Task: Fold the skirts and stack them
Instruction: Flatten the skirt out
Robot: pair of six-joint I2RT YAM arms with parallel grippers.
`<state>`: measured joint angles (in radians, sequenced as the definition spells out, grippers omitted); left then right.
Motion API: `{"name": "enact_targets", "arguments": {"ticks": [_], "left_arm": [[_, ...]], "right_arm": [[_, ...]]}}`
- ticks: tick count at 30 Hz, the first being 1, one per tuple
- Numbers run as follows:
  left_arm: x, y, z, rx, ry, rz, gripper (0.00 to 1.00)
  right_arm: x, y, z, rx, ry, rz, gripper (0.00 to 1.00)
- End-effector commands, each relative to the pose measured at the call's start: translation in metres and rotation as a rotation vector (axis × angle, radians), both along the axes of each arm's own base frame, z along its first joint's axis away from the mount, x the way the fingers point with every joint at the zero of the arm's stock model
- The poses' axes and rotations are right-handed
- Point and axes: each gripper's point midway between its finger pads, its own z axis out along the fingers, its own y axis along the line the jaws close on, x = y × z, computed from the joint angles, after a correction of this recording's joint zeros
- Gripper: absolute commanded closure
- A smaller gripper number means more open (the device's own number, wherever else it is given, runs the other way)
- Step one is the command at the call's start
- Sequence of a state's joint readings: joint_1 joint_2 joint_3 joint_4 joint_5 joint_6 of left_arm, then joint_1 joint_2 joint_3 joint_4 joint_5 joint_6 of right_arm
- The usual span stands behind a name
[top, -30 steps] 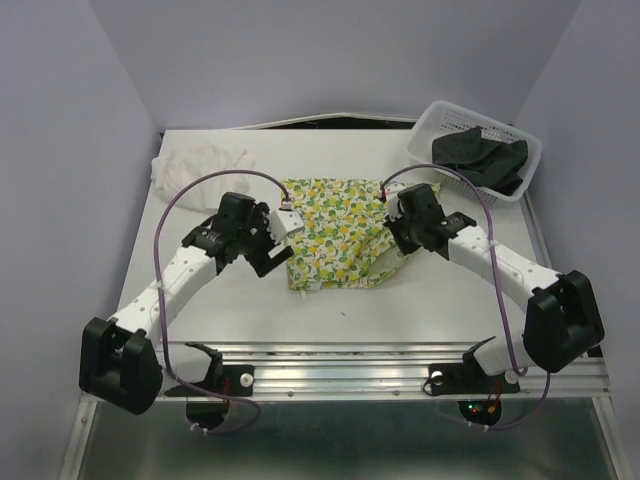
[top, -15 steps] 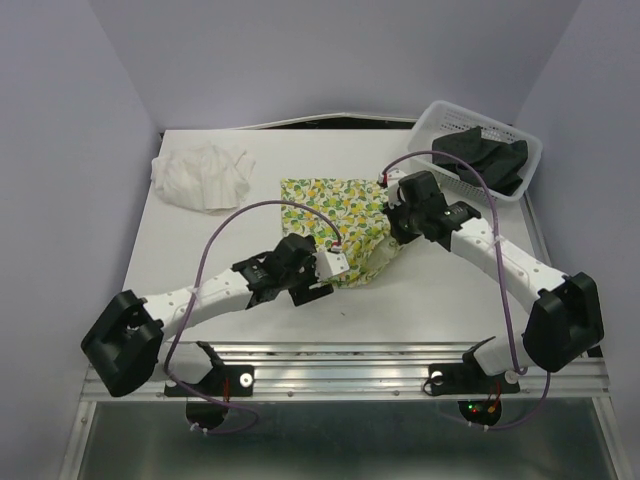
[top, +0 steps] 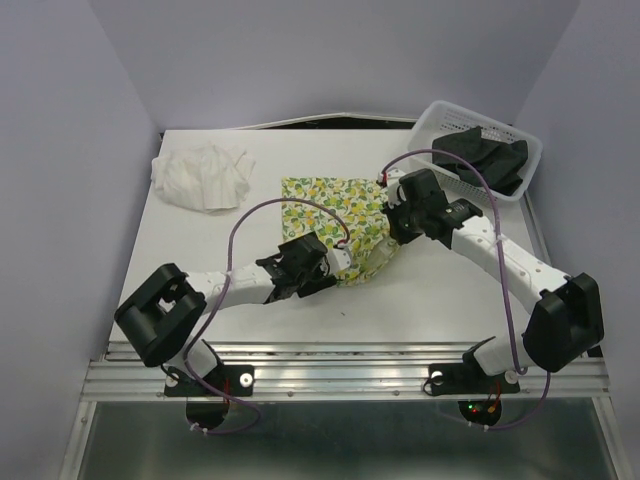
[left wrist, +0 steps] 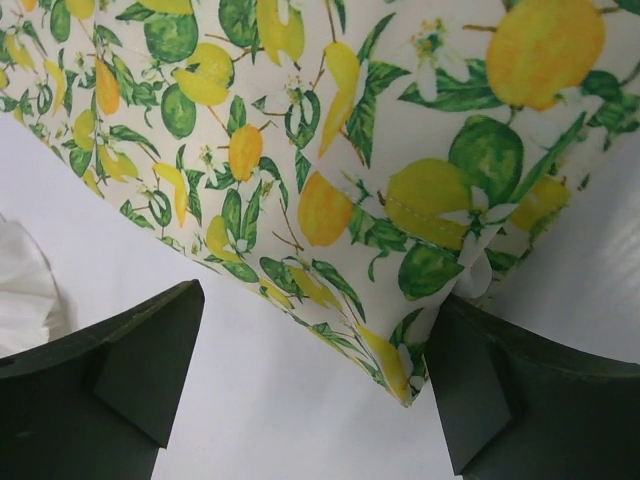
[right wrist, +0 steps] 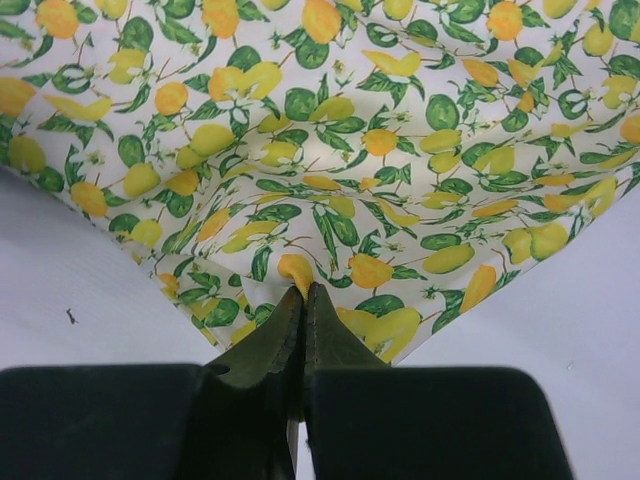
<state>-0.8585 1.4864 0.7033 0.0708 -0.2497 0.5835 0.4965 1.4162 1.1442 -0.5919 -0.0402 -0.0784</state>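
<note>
**Left hand repositioned to the near corner of the lemon-print skirt**

Over the last second we see the left hand (top: pixel 333 264) leave the left edge of the lemon-print skirt (top: pixel 335 210) and swing to its near corner. The skirt's outline has also changed. It lay roughly square and now tapers to a point at that corner.

In the left wrist view the fingers stand wide apart on either side of the corner and nothing is gripped. The right hand (top: pixel 393 213) is closed and pinches a fold of the same skirt at its right edge.

The skirt lies at mid-worktop (top: pixel 180 240), between the two hands. We judge the fold as not yet made. The left hand is placed to close on the near corner, giving two held points to carry the cloth over.

The white skirt (top: pixel 205 175) lies crumpled at the far left. The black skirt (top: pixel 480 158) sits in the mesh basket (top: pixel 470 110). No stack exists yet.
</note>
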Motion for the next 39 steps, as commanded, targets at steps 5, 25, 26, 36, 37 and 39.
{"name": "enact_targets", "arguments": {"ticks": [5, 25, 26, 36, 37, 39], "left_arm": [[0.049, -0.001, 0.077, -0.157, -0.324, 0.189, 0.02], [0.073, 0.047, -0.007, 0.238, -0.267, 0.018, 0.02], [0.072, 0.055, -0.012, 0.252, -0.242, 0.023, 0.02], [0.055, 0.033, 0.055, -0.083, -0.138, -0.083, 0.01], [0.044, 0.028, 0.059, -0.119, -0.099, -0.114, 0.01], [0.033, 0.018, 0.083, -0.215, -0.092, -0.145, 0.01]], "right_arm": [[-0.004, 0.009, 0.033, 0.053, -0.06, 0.102, 0.99], [0.005, -0.022, 0.097, 0.069, -0.208, 0.142, 0.99], [0.004, -0.023, 0.097, 0.063, -0.208, 0.147, 0.99], [-0.005, -0.018, 0.07, 0.08, -0.13, 0.188, 0.99], [-0.006, -0.017, 0.068, 0.086, -0.119, 0.192, 0.99], [-0.008, -0.011, 0.061, 0.104, -0.09, 0.214, 0.99]]}}
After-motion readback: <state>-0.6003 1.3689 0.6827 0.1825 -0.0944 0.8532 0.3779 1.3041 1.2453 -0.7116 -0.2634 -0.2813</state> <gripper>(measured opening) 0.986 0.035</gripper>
